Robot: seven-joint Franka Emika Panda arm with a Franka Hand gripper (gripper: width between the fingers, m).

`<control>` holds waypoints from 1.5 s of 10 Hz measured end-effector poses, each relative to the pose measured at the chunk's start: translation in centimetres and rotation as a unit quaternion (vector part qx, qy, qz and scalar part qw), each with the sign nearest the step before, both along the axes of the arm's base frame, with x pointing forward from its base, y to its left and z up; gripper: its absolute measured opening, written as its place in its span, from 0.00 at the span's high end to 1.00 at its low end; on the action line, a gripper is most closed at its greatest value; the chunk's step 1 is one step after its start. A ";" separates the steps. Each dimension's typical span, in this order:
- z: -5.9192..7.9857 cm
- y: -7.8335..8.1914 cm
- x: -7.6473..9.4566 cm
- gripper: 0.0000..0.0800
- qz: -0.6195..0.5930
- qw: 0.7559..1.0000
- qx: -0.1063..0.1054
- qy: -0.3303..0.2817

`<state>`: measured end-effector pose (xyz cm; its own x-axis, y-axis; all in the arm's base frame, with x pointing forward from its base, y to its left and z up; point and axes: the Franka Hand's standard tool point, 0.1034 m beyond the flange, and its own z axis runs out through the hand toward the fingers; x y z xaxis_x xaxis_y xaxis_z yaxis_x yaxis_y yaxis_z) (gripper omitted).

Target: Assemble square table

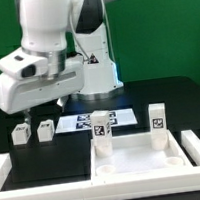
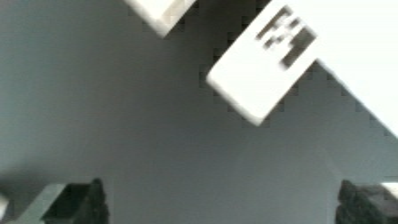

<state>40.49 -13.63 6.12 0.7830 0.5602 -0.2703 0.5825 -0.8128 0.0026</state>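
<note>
My gripper (image 1: 25,118), open and empty, hovers over a loose small white tagged block leg (image 1: 22,135) and its twin (image 1: 44,129) on the exterior view's left; the white plastic square tabletop (image 1: 135,158) lies right, with upright legs (image 1: 101,129) at its far corners. Next, I judge: descend, straddle one, clench

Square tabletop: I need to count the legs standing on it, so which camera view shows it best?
The exterior view: it shows the whole tabletop, with two legs upright at its far corners. The wrist view shows none of it, only dark table and two blurred white tagged pieces.
</note>
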 end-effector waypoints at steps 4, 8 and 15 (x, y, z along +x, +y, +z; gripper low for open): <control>0.0 1.1 0.5 0.19 -0.106 0.994 -0.016 -0.020; -1.1 -0.4 -0.8 0.19 -0.299 0.954 -0.023 -0.005; -2.9 -0.4 -2.2 0.19 -0.273 0.952 -0.047 0.132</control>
<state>38.25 -14.06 3.26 0.8481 0.0533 -0.5272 0.0643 -0.9979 0.0026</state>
